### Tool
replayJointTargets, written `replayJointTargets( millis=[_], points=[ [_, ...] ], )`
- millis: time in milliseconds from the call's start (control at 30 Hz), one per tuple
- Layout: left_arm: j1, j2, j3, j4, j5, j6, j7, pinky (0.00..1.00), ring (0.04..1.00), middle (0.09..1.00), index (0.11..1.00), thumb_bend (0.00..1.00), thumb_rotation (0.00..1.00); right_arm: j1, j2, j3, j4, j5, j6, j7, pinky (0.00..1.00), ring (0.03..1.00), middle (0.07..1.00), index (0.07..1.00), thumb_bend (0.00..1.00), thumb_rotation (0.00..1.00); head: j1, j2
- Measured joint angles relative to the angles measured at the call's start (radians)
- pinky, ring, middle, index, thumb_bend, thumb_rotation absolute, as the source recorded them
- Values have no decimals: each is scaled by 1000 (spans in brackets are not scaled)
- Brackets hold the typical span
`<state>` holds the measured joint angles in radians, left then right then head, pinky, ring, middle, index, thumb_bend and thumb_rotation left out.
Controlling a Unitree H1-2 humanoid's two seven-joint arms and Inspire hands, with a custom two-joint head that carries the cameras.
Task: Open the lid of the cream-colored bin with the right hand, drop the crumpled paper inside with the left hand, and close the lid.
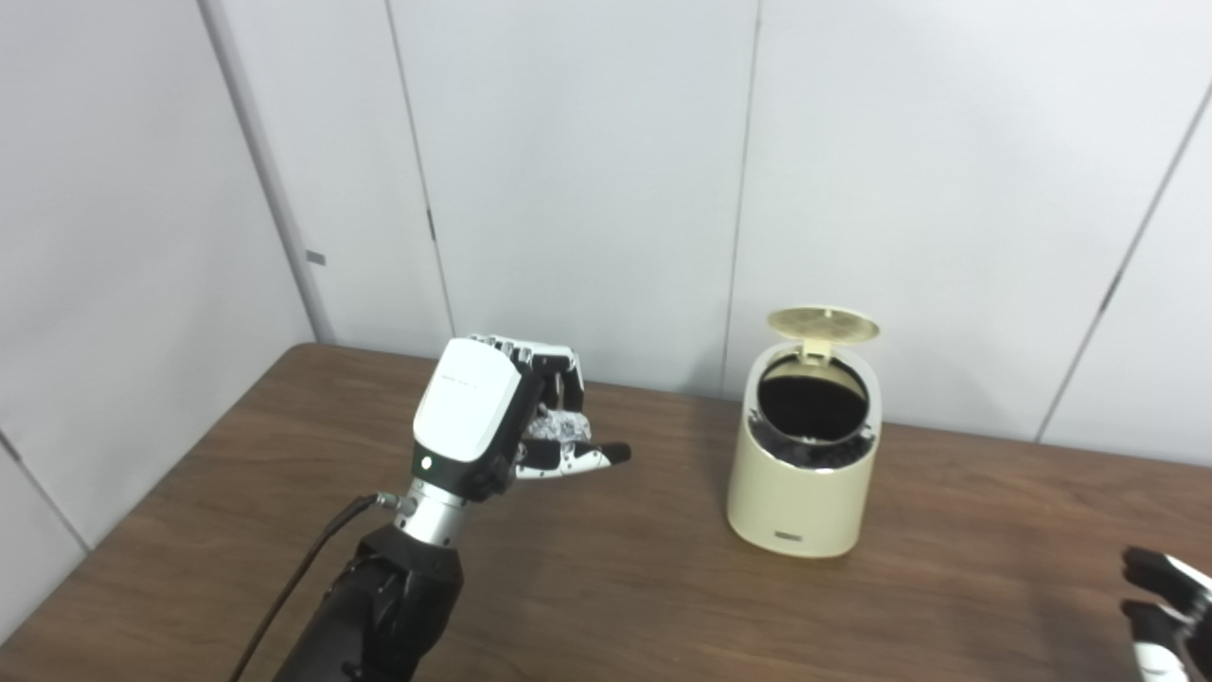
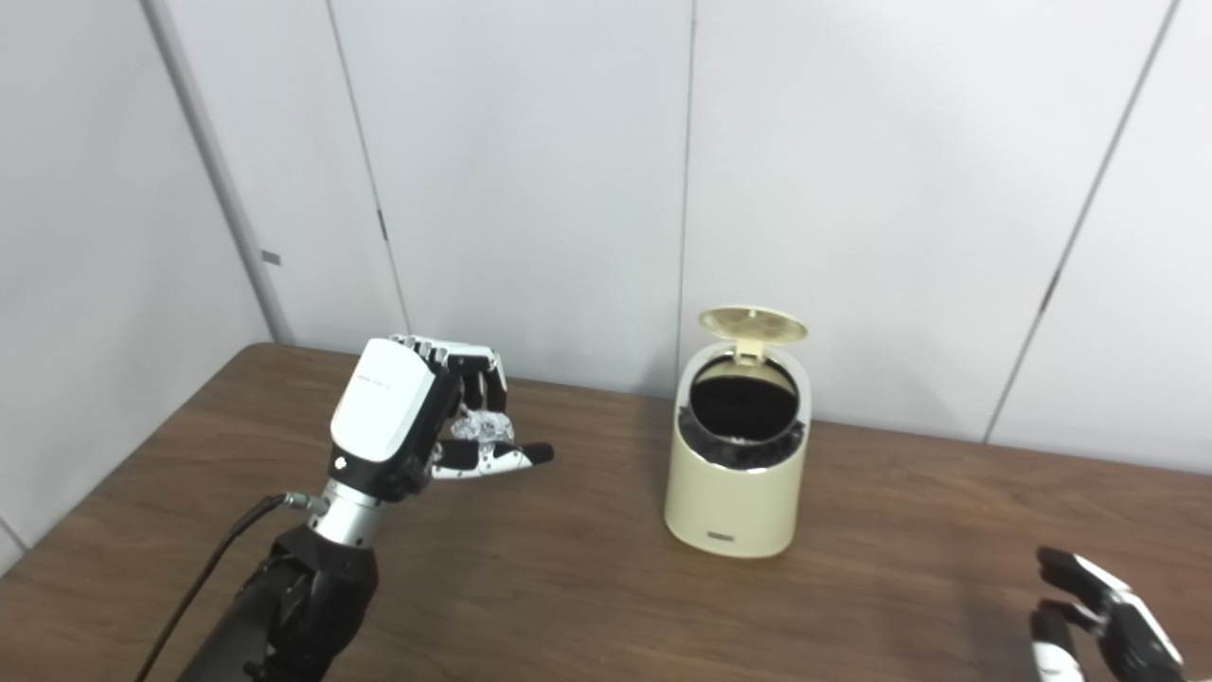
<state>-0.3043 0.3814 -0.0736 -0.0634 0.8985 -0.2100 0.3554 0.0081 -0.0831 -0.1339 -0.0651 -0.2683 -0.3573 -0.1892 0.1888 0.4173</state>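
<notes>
Cream-colored bin lid up, dark liner inside, left robot hand clutching crumpled paper, right robot hand spread, empty.

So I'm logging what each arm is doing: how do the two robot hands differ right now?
The left robot hand is raised above the table, fingers closed on the crumpled paper; the right robot hand sits low at the picture's edge, fingers apart, holding nothing. The left is left of the open bin, the right on its other side. Both are black and white.
</notes>
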Motion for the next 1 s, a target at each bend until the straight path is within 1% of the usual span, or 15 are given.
replayJointTargets(
  millis=[67, 133, 300, 367, 467, 567, 600, 633, 667, 767, 833, 867, 1000],
  points=[
    [-15, -5, -10, 7, 0, 0, -4, 69, 105, 166, 227, 625, 135, -2, 1, 12, 0, -8, 0, -5, 623, 739, 755, 714, 135, 677, -8, -2],
    [-32, -9, -20, 15, 0, -1, -8, 73, 111, 172, 234, 626, 131, -5, 6, 23, 0, -22, 0, -9, 635, 748, 758, 716, 114, 638, -20, -6],
    [-81, -32, -47, 50, -1, -12, -7, 81, 121, 184, 241, 620, 139, -12, 18, 41, 2, -61, 2, -24, 648, 749, 754, 716, 78, 453, -57, -20],
    [-103, -43, -62, 75, 0, -31, 0, 81, 121, 185, 242, 620, 128, -16, 22, 45, 7, -60, 2, -27, 673, 763, 760, 718, 82, 341, -69, -23],
    [-132, -51, -83, 110, 1, -66, 11, 81, 121, 187, 255, 622, 122, -21, 33, 48, 10, -54, 2, -32, 673, 767, 762, 714, 89, 261, -81, -26],
    [-154, -67, -89, 134, -1, -85, 24, 85, 124, 191, 259, 620, 132, -27, 44, 55, 15, -60, 3, -51, 658, 758, 756, 708, 94, 190, -127, -29],
    [-160, -72, -91, 143, -2, -85, 24, 85, 124, 191, 258, 612, 142, -30, 49, 59, 19, -62, 3, -54, 660, 756, 755, 705, 110, 132, -133, -31],
    [-166, -77, -93, 150, -3, -86, 23, 85, 124, 191, 258, 612, 142, -35, 56, 62, 26, -62, 3, -59, 660, 756, 755, 705, 110, 132, -134, -31],
    [-171, -79, -96, 159, -5, -87, 23, 85, 123, 188, 254, 611, 144, -40, 63, 65, 31, -63, 3, -66, 653, 750, 752, 704, 121, 141, -152, -34],
    [-182, -86, -103, 178, -8, -89, 23, 84, 122, 186, 247, 611, 145, -51, 76, 72, 43, -87, 11, -88, 645, 744, 752, 706, 133, 218, -160, -34],
    [-189, -90, -111, 194, -9, -94, 25, 84, 123, 187, 246, 614, 139, -56, 80, 78, 50, -105, 23, -97, 651, 751, 763, 719, 134, 243, -176, -35],
    [-196, -93, -116, 209, -9, -97, 25, 84, 123, 187, 246, 610, 152, -59, 80, 81, 53, -112, 28, -100, 648, 749, 765, 725, 142, 247, -181, -37],
    [-222, -112, -143, 256, -9, -115, 29, 77, 117, 179, 242, 610, 157, -68, 82, 93, 68, -134, 38, -122, 631, 744, 766, 734, 174, 375, -209, -40]
  ],
)
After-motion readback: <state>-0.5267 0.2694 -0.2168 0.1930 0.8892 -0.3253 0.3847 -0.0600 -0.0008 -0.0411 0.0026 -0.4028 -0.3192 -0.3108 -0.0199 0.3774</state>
